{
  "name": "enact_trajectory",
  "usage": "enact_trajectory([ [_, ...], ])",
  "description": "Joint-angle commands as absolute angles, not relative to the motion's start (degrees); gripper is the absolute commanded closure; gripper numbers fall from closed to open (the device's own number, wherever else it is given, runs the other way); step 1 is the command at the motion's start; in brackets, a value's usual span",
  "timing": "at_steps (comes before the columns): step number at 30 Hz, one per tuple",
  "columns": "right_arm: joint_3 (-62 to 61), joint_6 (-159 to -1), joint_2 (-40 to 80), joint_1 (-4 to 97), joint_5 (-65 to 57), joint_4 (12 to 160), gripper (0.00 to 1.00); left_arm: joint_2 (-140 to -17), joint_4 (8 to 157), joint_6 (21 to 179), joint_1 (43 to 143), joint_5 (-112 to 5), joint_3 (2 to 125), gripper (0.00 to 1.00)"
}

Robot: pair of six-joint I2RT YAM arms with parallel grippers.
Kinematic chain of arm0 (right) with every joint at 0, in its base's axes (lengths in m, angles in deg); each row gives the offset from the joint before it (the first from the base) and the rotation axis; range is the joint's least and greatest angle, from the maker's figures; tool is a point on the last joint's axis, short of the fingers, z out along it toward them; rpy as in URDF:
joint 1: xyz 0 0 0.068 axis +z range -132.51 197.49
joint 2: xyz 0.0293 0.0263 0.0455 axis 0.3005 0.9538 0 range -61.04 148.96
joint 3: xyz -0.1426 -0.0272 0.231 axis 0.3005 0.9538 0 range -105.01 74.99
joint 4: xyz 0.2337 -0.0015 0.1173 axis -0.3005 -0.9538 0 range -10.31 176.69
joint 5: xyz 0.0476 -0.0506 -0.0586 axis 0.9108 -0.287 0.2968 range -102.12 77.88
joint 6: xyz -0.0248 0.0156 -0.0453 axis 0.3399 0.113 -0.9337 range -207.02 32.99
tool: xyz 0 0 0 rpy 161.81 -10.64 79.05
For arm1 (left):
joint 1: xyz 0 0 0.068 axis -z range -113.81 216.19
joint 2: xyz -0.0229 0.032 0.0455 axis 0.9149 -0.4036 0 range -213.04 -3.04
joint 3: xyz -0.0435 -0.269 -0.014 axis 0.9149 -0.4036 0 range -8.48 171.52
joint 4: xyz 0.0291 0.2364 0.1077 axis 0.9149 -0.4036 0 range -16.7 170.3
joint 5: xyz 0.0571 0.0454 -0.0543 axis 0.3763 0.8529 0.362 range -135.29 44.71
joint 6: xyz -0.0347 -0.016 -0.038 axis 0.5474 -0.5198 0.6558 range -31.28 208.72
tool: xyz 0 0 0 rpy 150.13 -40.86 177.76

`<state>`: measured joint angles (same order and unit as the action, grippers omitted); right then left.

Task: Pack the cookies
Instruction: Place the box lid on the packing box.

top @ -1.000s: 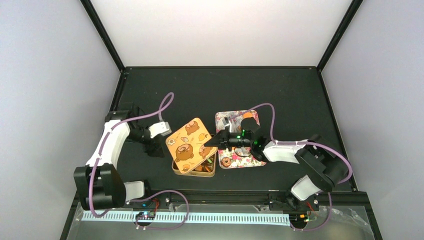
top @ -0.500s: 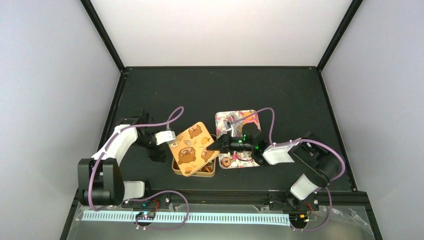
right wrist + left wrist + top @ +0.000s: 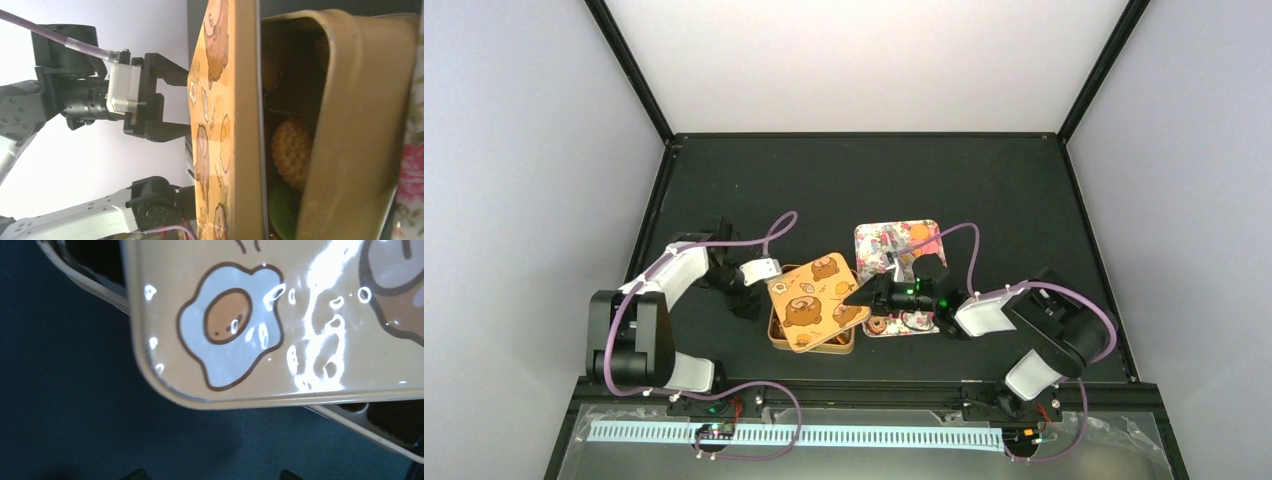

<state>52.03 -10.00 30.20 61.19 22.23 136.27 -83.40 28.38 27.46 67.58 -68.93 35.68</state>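
Note:
The orange tin lid (image 3: 816, 300) with cartoon drawings lies askew over the square gold tin (image 3: 812, 344). In the right wrist view the lid's edge (image 3: 245, 125) stands off the tin wall (image 3: 360, 125). In that gap sit a round golden cookie (image 3: 292, 150) and a green cookie (image 3: 282, 212). A brown ring cookie (image 3: 876, 323) lies on the floral tray (image 3: 902, 245). My left gripper (image 3: 758, 292) is open and empty at the lid's left corner (image 3: 190, 395), and it also shows in the right wrist view (image 3: 172, 102). My right gripper (image 3: 856, 296) is at the lid's right edge, with its fingers hidden.
The tin and tray sit side by side on the black mat (image 3: 874, 180) in front of the arms. The tin's rim (image 3: 370, 432) pokes out from under the lid. White walls (image 3: 864, 60) and a black frame enclose the table.
The lid has turned from a diamond tilt to sit more squarely over the tin. My left gripper moved right and nearer with it. My right gripper shifted slightly nearer.

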Motion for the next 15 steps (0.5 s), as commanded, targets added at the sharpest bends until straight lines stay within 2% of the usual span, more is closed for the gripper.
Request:
enact_trajectory([
  [1, 51.66, -14.69, 26.25, 61.43, 19.4, 130.48, 0.63, -82.49, 32.18, 31.92, 68.19, -70.16, 36.6, 0.32],
  [3, 50.69, -17.93, 23.69, 61.43, 18.84, 123.46, 0.62, -81.95, 32.04, 31.9, 68.29, -70.67, 36.5, 0.32],
  [7, 50.89, -23.33, 19.56, 61.29, 17.83, 114.42, 0.52, -82.29, 30.41, 31.67, 68.3, -70.91, 36.87, 0.32],
  [15, 50.47, -29.92, 22.58, 61.26, 18.21, 104.75, 0.41, -81.77, 29.41, 30.3, 68.18, -72.96, 35.43, 0.32],
])
